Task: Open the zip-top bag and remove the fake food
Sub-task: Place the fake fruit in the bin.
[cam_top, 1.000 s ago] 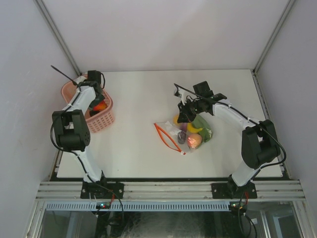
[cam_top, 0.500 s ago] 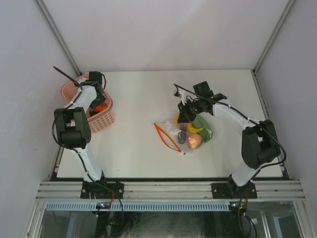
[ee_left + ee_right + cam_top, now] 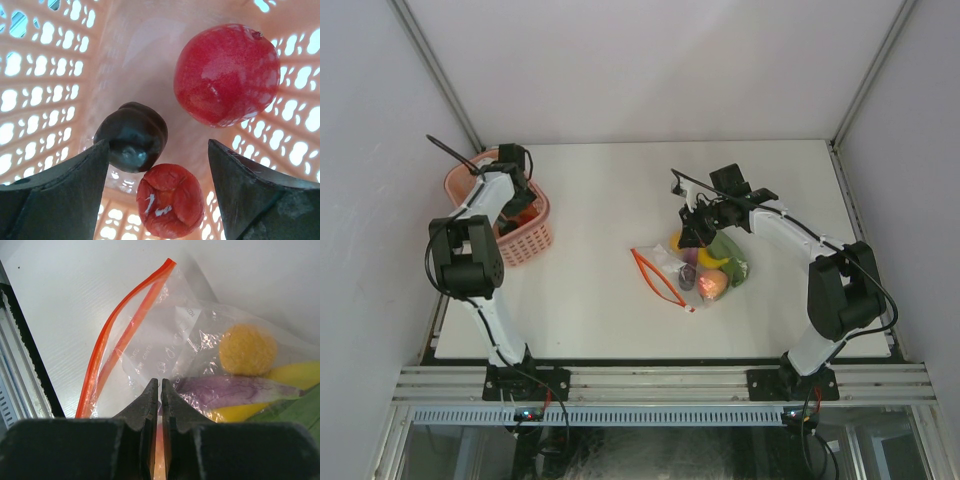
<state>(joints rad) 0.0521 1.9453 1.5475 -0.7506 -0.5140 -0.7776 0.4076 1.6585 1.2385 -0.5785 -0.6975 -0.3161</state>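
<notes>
The zip-top bag (image 3: 672,268) lies mid-table, its red-orange zipper strip (image 3: 118,335) parted. Through the clear film (image 3: 165,340) I see fake food: an orange ball (image 3: 247,349), a purple eggplant (image 3: 235,389), a yellow piece (image 3: 295,374) and a green piece (image 3: 297,410). My right gripper (image 3: 160,381) is shut and empty, hovering above the bag; in the top view it (image 3: 693,237) sits over the bag's far side. My left gripper (image 3: 157,145) is open and empty inside the pink basket (image 3: 527,245), above a red tomato (image 3: 169,201), a dark plum (image 3: 131,135) and a red round fruit (image 3: 227,75).
The pink perforated basket stands at the table's far left, close to the left wall. The table's front edge and a metal rail (image 3: 20,380) run near the bag's zipper side.
The left arm's elbow has shifted slightly while its gripper stays in the basket. The right arm and the bag have not visibly moved.
</notes>
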